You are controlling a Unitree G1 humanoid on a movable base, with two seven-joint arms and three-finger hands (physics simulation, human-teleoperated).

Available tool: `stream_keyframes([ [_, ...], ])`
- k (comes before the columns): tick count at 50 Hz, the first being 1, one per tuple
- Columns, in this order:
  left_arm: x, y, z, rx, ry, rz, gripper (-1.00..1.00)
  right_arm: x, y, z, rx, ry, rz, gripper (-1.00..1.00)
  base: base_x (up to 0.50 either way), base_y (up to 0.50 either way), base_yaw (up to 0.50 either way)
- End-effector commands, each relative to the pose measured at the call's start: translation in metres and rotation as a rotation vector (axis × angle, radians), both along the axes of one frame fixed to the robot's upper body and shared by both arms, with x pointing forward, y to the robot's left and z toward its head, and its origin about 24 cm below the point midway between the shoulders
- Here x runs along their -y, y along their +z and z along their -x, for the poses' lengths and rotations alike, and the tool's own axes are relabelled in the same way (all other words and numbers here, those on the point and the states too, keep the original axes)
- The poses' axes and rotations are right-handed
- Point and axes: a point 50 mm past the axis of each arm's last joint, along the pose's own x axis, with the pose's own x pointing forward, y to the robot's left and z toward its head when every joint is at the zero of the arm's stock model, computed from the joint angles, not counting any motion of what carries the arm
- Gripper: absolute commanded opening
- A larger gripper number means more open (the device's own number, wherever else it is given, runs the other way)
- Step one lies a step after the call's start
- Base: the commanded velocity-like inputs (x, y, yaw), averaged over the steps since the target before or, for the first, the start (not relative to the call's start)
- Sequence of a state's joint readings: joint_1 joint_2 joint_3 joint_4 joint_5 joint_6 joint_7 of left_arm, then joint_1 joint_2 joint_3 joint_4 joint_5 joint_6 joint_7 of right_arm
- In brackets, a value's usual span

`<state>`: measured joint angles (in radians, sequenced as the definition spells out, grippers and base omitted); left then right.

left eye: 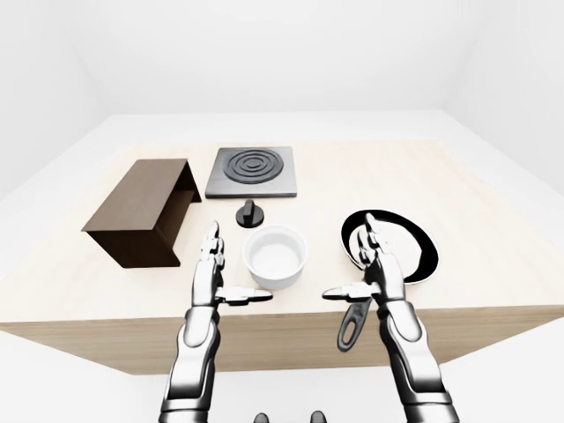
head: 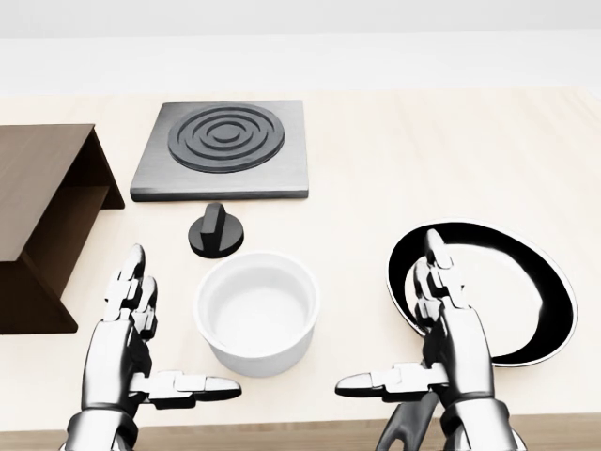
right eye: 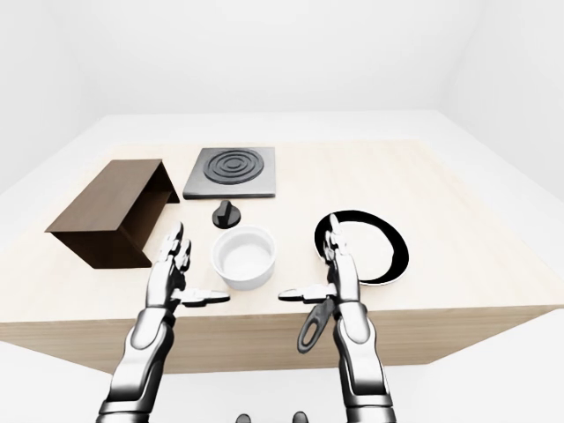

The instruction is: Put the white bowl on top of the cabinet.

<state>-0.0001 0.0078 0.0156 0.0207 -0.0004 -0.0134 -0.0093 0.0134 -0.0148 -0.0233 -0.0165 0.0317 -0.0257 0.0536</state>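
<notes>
The white bowl [head: 255, 312] stands upright and empty on the wooden table, in the lower middle of the head view. The dark brown cabinet [left eye: 145, 210] lies at the left, its open side facing right. My left hand [head: 150, 340] is to the left of the bowl, open, thumb pointing right, not touching it. My right hand [head: 413, 329] is to the right of the bowl, open with thumb pointing left, in front of the black pan [head: 507, 291].
A black pan with a white inside sits right of the bowl, its handle [left eye: 351, 327] hanging over the table's near edge. A grey stove plate [head: 223, 148] with rings and a black knob [head: 216, 231] lie above the bowl. The wooden table [left eye: 458, 185] ends just below my hands.
</notes>
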Motion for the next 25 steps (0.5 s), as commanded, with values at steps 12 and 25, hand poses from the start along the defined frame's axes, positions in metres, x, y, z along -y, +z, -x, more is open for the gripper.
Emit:
stream_keyframes([
  [12, -0.009, -0.008, 0.007, -0.015, 0.024, -0.025, 1.0, 0.021, 0.018, 0.01, 0.118, 0.006, -0.035, 1.0, 0.0, 0.0, 0.0],
  [25, -0.006, -0.014, 0.002, -0.033, 0.017, -0.03, 1.0, 0.02, 0.016, 0.008, 0.11, 0.018, -0.028, 1.0, 0.0, 0.0, 0.0],
])
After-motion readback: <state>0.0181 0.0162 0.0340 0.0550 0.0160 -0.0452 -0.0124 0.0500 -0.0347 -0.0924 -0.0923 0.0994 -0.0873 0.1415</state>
